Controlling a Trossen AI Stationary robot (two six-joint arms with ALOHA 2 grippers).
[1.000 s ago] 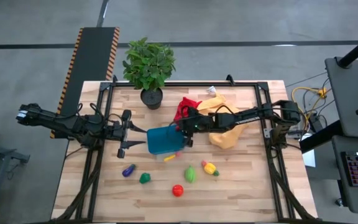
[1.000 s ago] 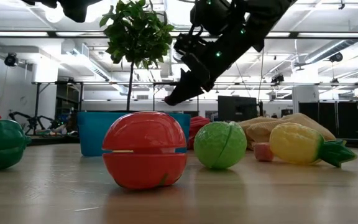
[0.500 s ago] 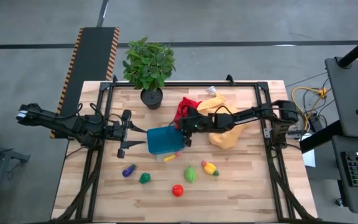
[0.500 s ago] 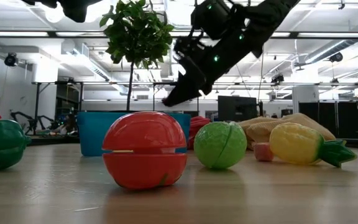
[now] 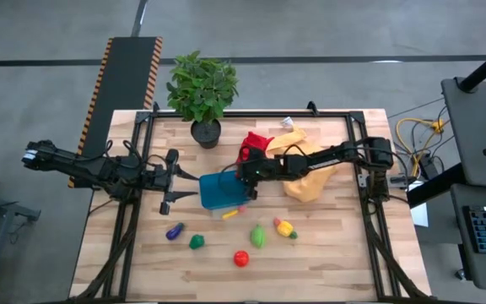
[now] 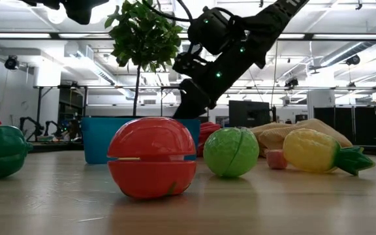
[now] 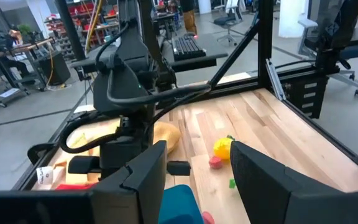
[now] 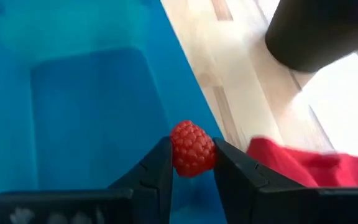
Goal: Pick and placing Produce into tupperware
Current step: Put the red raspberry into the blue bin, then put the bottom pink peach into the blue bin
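Observation:
The teal-blue tupperware [image 5: 219, 191] stands at mid-table; it also shows in the low view [image 6: 98, 137] and fills the right wrist view [image 8: 73, 93]. My right gripper [image 5: 245, 186] hangs over the tupperware's right rim, shut on a small red raspberry toy [image 8: 192, 142]. My left gripper [image 5: 170, 182] waits open, left of the tupperware, and holds nothing [image 7: 194, 165]. On the near table lie a purple eggplant [image 5: 174, 230], a green pepper [image 5: 196, 241], a red tomato [image 5: 241, 258], a green fruit [image 5: 258, 236] and a yellow fruit [image 5: 284, 227]. My right gripper pinches the raspberry's sides [image 8: 192, 155] between its two fingers [image 8: 157, 171]. The fingers slant down from the table's right. The raspberry is lowered into the tupperware, behind its rim [image 8: 185, 81].
A potted plant [image 5: 201, 93] stands at the far edge. A red cloth [image 5: 253, 143] and a yellow cloth [image 5: 306, 181] lie right of the tupperware, under my right arm. Small toy pieces [image 5: 229, 214] sit just near of the tupperware. Black frame rails run along the table's sides.
My right gripper has moved slightly down, over the tupperware's right rim, still shut on the raspberry.

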